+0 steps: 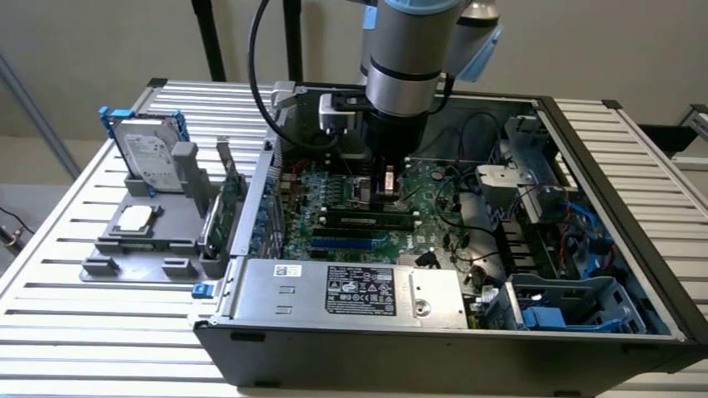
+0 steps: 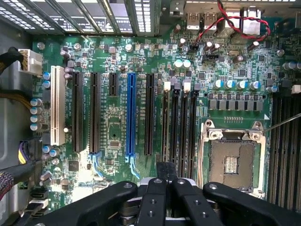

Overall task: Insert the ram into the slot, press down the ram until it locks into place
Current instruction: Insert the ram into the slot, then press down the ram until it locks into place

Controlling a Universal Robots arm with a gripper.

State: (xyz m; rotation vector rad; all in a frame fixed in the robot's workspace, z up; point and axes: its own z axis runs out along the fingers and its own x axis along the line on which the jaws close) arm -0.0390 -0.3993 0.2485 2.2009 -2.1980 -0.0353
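Note:
The ram [image 1: 366, 220], a dark-green stick with black chips, stands on edge in one of the parallel black memory sockets on the motherboard. In the wrist view the ram [image 2: 165, 127] shows edge-on in the outermost slot, whose pale end clip [image 2: 167, 86] is at its far end. Two or three alike sockets [image 2: 181, 127] beside it hold nothing. My gripper [image 1: 387, 197] hangs straight down over the ram, its fingers shut together. The gripper [image 2: 165, 170] sits over about the middle of the stick. I cannot tell whether the tips touch the stick.
A bright-blue slot [image 2: 130, 117] and black expansion slots lie beside the sockets, with the open CPU socket [image 2: 233, 160] on the other side. The case holds a power supply [image 1: 354, 290] and loose cables [image 1: 575, 240]. Outside it, a grey fixture carries an upright green card [image 1: 230, 207] and a hard drive [image 1: 149, 157].

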